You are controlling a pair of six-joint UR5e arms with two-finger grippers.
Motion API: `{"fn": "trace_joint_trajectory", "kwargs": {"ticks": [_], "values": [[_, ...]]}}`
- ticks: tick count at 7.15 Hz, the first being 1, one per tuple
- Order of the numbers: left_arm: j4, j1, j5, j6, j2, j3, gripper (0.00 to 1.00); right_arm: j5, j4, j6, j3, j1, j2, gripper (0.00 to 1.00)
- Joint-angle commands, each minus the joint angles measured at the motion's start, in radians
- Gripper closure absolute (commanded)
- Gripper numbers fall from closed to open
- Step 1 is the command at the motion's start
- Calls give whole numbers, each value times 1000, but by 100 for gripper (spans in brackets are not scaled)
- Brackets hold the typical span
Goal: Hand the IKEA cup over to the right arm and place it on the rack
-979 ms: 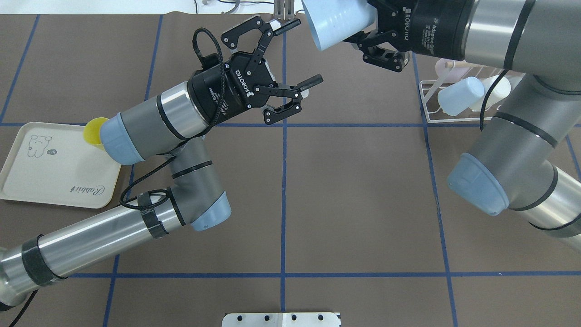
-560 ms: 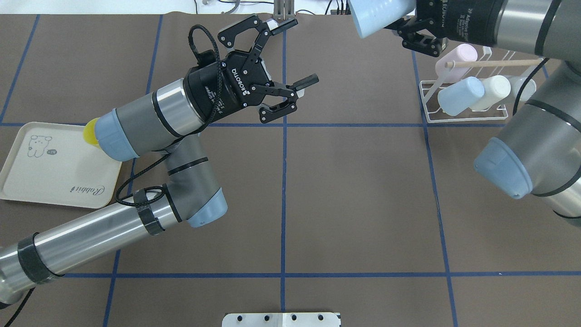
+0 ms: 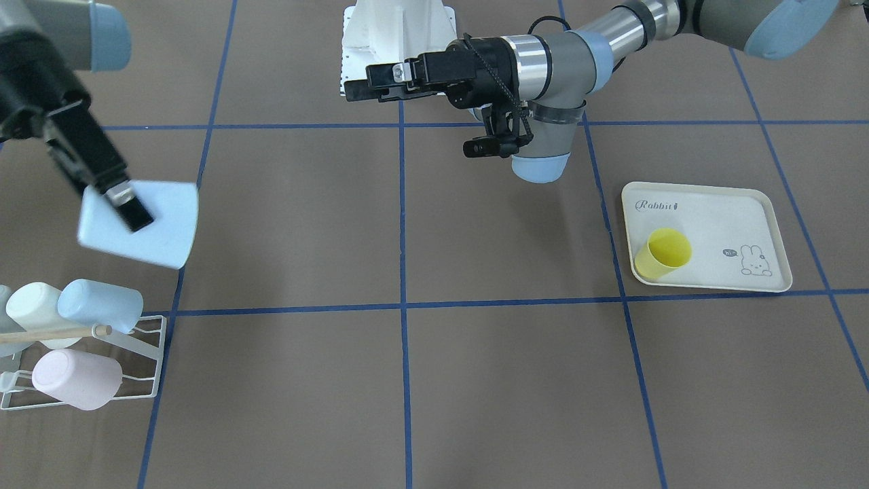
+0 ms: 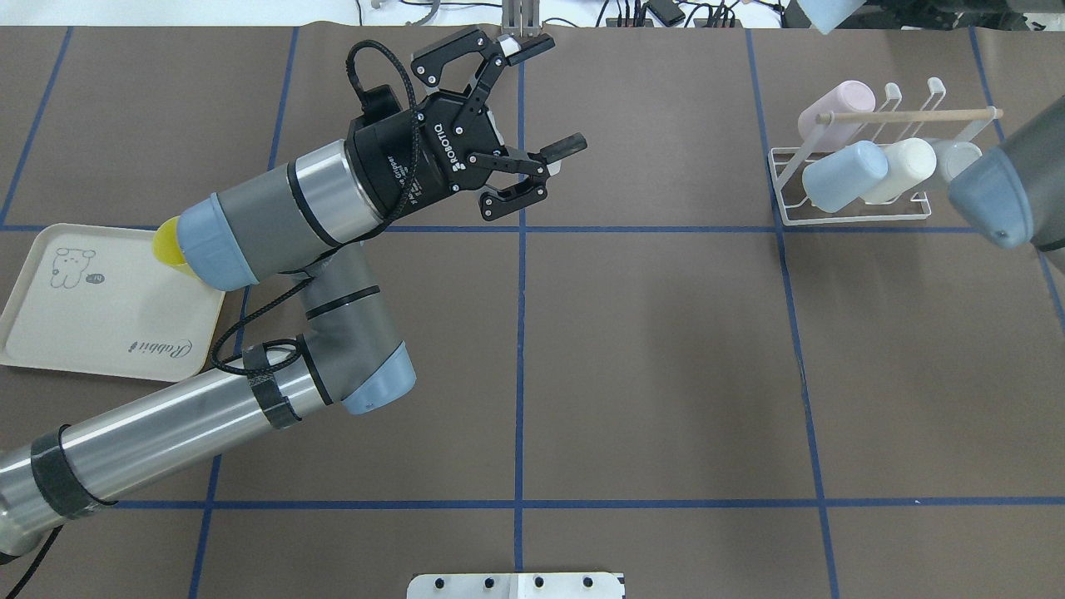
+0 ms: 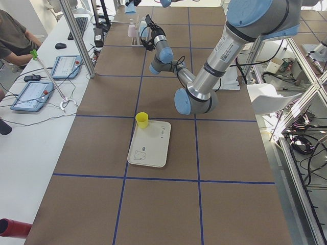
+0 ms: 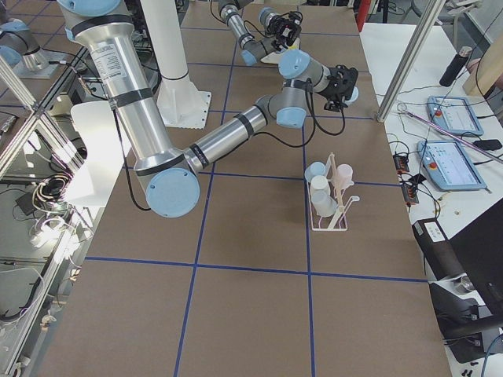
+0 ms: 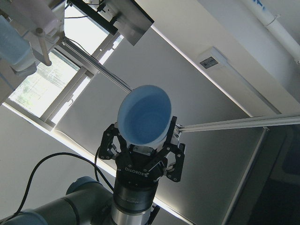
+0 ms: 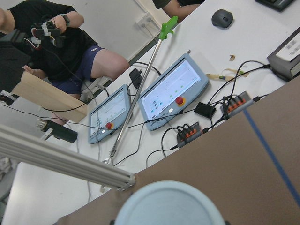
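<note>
IKEA cup (image 3: 166,227) is pinched by fingers of R gripper (image 7: 146,143), held high, prob. to clear rack (image 4: 849,220) prongs; L gripper (image 4: 549,96) fingers spread, empty.

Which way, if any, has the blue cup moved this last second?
Yes. Overhead, the blue cup moved right and up-frame: from left of the rack to beyond it.

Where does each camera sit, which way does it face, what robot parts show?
Front: across the table, looking down; right gripper holds the cup.
Overhead: opposite side, looking down; left gripper open.
Left side: table end; left arm nearest.
Right side: other end; right arm nearest.
Left wrist: up at right gripper.
Right wrist: over cup toward a desk.
Front and overhead share the rack.
</note>
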Motion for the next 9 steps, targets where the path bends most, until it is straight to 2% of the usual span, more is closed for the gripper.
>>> {"fn": "trace_joint_trajectory", "kwargs": {"ticks": [1,3,6,9], "values": [[69,-6,-2,95,0,0,9,24,-154,-423,-102,71,14,100],[109,-23,-28,151,0,0,8,24,-264,-677,-150,84,8,100],[160,-30,-28,152,-3,2,8,24,-283,-692,-285,79,49,100],[163,-27,-28,152,-5,2,5,24,-280,-680,-291,55,57,100]]}}
